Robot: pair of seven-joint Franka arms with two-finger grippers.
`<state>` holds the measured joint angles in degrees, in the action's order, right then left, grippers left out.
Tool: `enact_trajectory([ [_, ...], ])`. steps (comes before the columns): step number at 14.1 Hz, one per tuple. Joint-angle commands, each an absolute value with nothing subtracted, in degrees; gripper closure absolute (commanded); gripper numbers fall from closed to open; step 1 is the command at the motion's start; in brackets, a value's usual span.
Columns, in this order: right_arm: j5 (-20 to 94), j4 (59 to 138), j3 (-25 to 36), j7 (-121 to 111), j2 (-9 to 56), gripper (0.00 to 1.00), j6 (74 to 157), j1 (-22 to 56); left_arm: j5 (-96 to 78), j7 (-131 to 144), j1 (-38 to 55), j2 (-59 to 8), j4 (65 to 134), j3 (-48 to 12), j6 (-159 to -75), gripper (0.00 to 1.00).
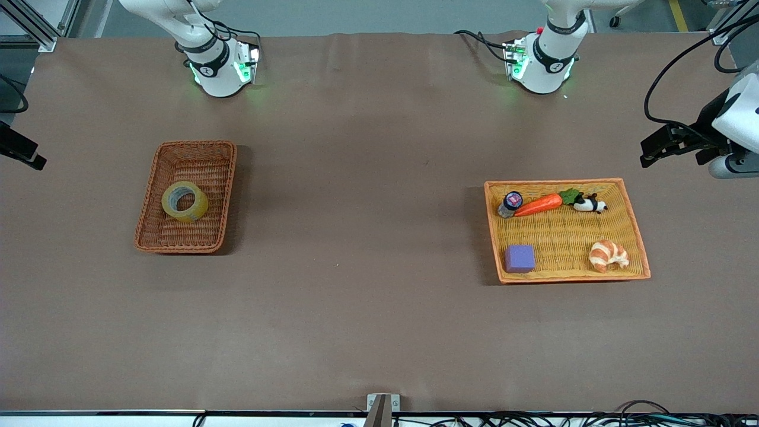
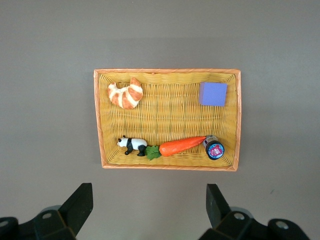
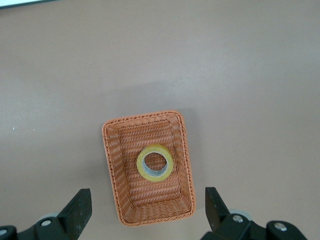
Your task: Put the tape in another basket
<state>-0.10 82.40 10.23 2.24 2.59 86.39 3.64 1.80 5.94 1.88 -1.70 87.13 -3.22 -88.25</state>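
Note:
The tape, a yellowish ring with a grey core, lies in the darker reddish-brown basket toward the right arm's end of the table. The right wrist view shows the tape inside that basket. My right gripper is open and empty, high over the table beside the basket's short end; in the front view it shows at the edge. My left gripper is open and empty, up over the table's left-arm end; in its wrist view it hangs beside the light tray basket.
The shallow orange-yellow tray basket holds a carrot, a toy panda, a croissant, a purple block and a small bottle. Brown tabletop lies between the two baskets.

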Motion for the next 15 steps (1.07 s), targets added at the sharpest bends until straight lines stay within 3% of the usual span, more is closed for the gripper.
enact_trajectory([
  [1,0.8,85.1,9.9,3.2,1.0,0.0,87.6,3.9,1.1,5.2,1.2,-2.3,86.1,-3.5,-88.4,0.0],
  [15,0.1,84.9,9.5,3.0,1.1,0.0,87.3,4.1,1.0,5.1,1.7,-2.5,86.0,-3.5,-88.2,0.0],
])
